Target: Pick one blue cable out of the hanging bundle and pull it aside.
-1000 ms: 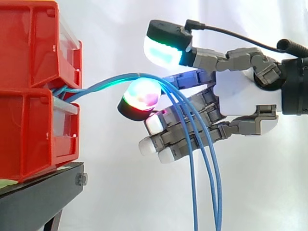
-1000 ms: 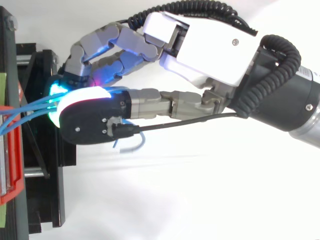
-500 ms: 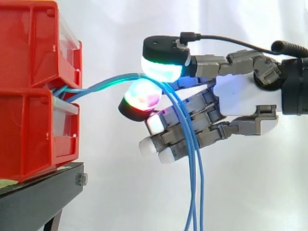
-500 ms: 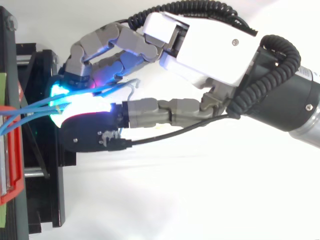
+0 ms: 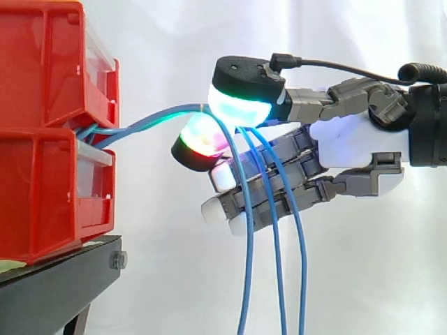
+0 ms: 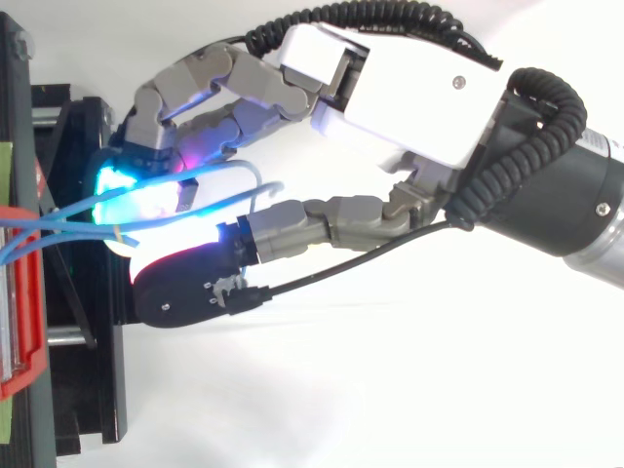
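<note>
**Cable separation: pinch point at the arch**

I count three blue cables (image 5: 140, 123), two stacked red bins (image 5: 42, 195) and one robot hand (image 5: 356, 143). The cables leave the gap between the bins, arch across to the robot hand, then hang straight down in front of its curled fingers. Thumb pad (image 5: 241, 101) and one fingertip (image 5: 199, 143) pinch the arch; I cannot tell how many strands they hold. The pull aside needs only one.

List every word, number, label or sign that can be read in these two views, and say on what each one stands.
There are none to read.
The bins, the stand, the hand and the cables bear no legible print in either view.
A pale green strip at the top view's left edge shows no marks that can be made out.
</note>
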You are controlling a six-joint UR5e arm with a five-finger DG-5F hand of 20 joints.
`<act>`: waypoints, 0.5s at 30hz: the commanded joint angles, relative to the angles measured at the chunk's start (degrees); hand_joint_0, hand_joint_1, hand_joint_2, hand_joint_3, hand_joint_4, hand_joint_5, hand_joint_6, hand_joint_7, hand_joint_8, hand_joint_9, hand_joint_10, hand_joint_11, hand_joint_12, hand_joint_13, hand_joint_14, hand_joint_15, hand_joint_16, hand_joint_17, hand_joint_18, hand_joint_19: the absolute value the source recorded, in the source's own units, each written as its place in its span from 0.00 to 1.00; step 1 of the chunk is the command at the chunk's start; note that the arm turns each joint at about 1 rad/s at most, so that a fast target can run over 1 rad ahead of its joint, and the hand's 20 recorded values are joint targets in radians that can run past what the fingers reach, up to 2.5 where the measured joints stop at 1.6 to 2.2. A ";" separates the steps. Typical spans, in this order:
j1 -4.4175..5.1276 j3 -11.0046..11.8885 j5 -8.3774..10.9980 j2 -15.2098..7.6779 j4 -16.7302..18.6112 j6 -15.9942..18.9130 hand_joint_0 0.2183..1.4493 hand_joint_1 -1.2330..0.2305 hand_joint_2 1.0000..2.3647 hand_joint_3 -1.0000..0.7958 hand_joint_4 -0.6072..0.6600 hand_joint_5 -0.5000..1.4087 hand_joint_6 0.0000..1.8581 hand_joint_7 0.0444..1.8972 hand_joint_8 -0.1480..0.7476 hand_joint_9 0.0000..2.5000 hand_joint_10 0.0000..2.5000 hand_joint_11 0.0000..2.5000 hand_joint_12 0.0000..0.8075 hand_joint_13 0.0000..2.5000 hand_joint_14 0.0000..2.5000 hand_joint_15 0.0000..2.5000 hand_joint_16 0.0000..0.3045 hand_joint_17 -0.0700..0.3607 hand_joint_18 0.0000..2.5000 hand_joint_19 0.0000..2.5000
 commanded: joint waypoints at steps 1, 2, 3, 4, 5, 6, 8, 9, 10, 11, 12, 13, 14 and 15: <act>0.00 0.03 0.00 0.08 0.06 0.01 0.33 0.30 0.00 0.28 0.49 0.18 0.52 0.40 0.44 0.37 0.01 0.30 0.39 0.28 0.01 0.18 0.16 0.42 0.24 0.16; 0.00 0.03 0.00 -0.01 0.06 0.01 0.32 0.35 0.00 0.28 0.49 0.19 0.51 0.41 0.44 0.37 0.01 0.30 0.39 0.28 0.01 0.18 0.16 0.42 0.24 0.16; 0.00 0.03 0.00 0.08 -0.11 0.01 0.32 0.35 0.00 0.28 0.49 0.19 0.51 0.42 0.45 0.37 0.01 0.30 0.40 0.28 0.01 0.18 0.16 0.42 0.25 0.17; 0.00 0.03 0.00 -0.01 -0.20 0.01 0.31 0.38 0.00 0.28 0.49 0.19 0.51 0.43 0.45 0.38 0.01 0.30 0.40 0.28 0.01 0.18 0.16 0.42 0.25 0.17; 0.00 0.03 0.00 -0.01 -0.20 0.01 0.32 0.39 0.00 0.28 0.48 0.19 0.51 0.43 0.46 0.38 0.01 0.30 0.40 0.28 0.01 0.18 0.16 0.42 0.25 0.17; 0.00 0.03 0.00 0.08 -0.20 0.01 0.31 0.39 0.00 0.29 0.49 0.19 0.51 0.44 0.46 0.38 0.01 0.30 0.40 0.29 0.01 0.18 0.17 0.43 0.25 0.17; 0.00 0.03 -0.09 -0.01 -0.20 0.01 0.30 0.44 0.01 0.33 0.49 0.19 0.51 0.44 0.46 0.38 0.01 0.30 0.41 0.28 0.01 0.19 0.17 0.43 0.24 0.18; 0.00 0.03 -0.09 -0.01 -0.20 0.01 0.30 0.46 0.01 0.33 0.49 0.19 0.51 0.44 0.47 0.38 0.01 0.29 0.41 0.28 0.01 0.19 0.17 0.44 0.24 0.19; 0.00 0.03 0.00 -0.01 -0.20 0.01 0.29 0.49 0.01 0.34 0.49 0.19 0.51 0.44 0.47 0.38 0.01 0.29 0.41 0.28 0.01 0.19 0.17 0.44 0.23 0.19; 0.00 0.03 0.00 0.08 -0.20 0.01 0.29 0.52 0.01 0.35 0.49 0.19 0.51 0.45 0.47 0.38 0.01 0.29 0.42 0.28 0.01 0.19 0.18 0.44 0.23 0.19; 0.00 0.03 -0.09 0.08 -0.20 0.01 0.29 0.53 0.01 0.35 0.49 0.19 0.51 0.45 0.47 0.38 0.01 0.29 0.41 0.28 0.01 0.19 0.17 0.44 0.23 0.20; 0.00 0.03 0.00 -0.01 -0.11 0.01 0.29 0.55 0.01 0.36 0.49 0.19 0.51 0.45 0.47 0.38 0.01 0.29 0.42 0.27 0.01 0.19 0.18 0.44 0.22 0.20; 0.00 0.03 0.00 -0.01 -0.11 0.01 0.29 0.57 0.01 0.37 0.49 0.19 0.51 0.45 0.47 0.38 0.01 0.29 0.42 0.27 0.01 0.19 0.18 0.44 0.22 0.20; 0.09 0.03 0.00 -0.01 -0.11 0.01 0.29 0.57 0.01 0.37 0.48 0.19 0.51 0.45 0.47 0.38 0.01 0.29 0.42 0.27 0.01 0.19 0.18 0.44 0.22 0.20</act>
